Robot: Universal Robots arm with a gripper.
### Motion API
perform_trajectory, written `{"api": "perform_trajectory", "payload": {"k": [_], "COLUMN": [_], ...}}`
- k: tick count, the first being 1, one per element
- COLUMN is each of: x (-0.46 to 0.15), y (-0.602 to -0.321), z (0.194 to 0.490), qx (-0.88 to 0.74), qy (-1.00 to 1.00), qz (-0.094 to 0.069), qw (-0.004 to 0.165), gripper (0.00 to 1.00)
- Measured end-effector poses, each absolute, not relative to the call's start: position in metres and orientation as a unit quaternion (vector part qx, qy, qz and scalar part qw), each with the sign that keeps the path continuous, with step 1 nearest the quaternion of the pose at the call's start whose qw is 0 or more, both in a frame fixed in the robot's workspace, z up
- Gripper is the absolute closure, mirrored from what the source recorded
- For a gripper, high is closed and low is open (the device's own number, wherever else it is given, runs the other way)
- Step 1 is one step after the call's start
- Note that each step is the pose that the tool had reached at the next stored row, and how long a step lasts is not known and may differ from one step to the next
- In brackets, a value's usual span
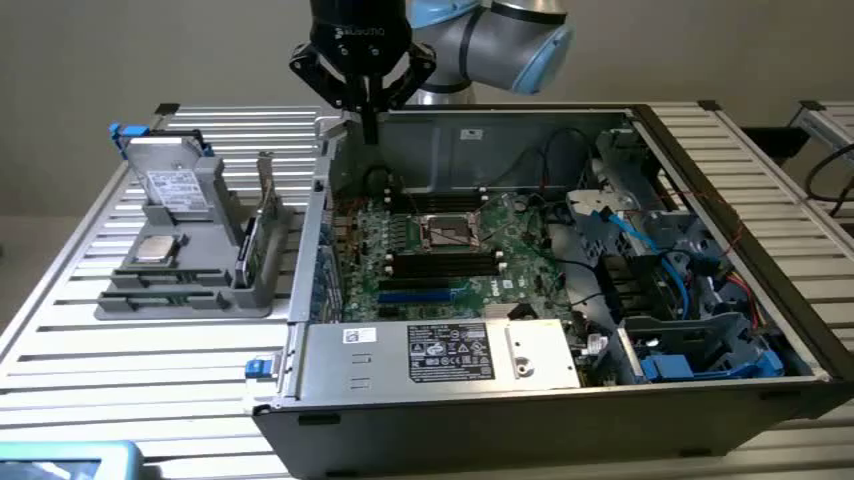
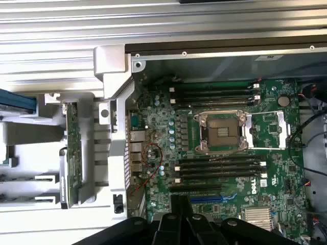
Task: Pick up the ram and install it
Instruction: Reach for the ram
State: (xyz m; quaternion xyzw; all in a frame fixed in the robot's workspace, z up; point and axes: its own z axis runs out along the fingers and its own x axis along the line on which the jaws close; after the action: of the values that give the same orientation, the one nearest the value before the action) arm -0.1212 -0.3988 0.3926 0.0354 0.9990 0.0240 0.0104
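Jaws (image 1: 368,130): carried on the Universal Robots arm (image 1: 514,30), pointing down, tips drawn together with nothing visible between them; judged empty. Directly below the jaws: rear corner of the open computer case (image 1: 327,165), where its side wall meets the back panel. Inside the case, just past the jaws: motherboard (image 1: 400,235), carrying two banks of black memory slots (image 1: 441,265), every slot unfilled. The banks lie one on either side of an open, bare processor socket (image 1: 451,232). One blue slot (image 1: 420,296) lies beyond the farther bank. Deeper in, well apart from the jaws: cable bundle (image 1: 627,235) with blue connectors, and a labelled metal box (image 1: 454,350) at the case edge farthest from the jaws. Outside the case, across the side wall from the jaws: grey holder (image 1: 200,300) on the slatted table (image 1: 67,340), five items in it. First, a green expansion card (image 1: 276,235) with metal bracket, standing on edge, nearest the case. Second and third, the ram (image 1: 248,250), taken to be the two long thin green sticks in the holder's slots, well apart from the jaws. Fourth, a square silver processor chip (image 1: 156,250), lying flat. Fifth, a hard drive (image 1: 174,185), propped in the end cradle. Task status, judged: nothing completed; ram not yet lifted from the holder, no slot populated; pick-up and seating both outstanding.
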Motion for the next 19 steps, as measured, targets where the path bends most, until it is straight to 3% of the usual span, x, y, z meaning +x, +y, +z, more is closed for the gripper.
{"api": "perform_trajectory", "payload": {"k": [19], "x": [-0.138], "y": [-0.404], "z": [0.392], "qx": [0.035], "qy": [0.999], "qz": [0.024], "qw": [0.01], "gripper": [0.89]}}
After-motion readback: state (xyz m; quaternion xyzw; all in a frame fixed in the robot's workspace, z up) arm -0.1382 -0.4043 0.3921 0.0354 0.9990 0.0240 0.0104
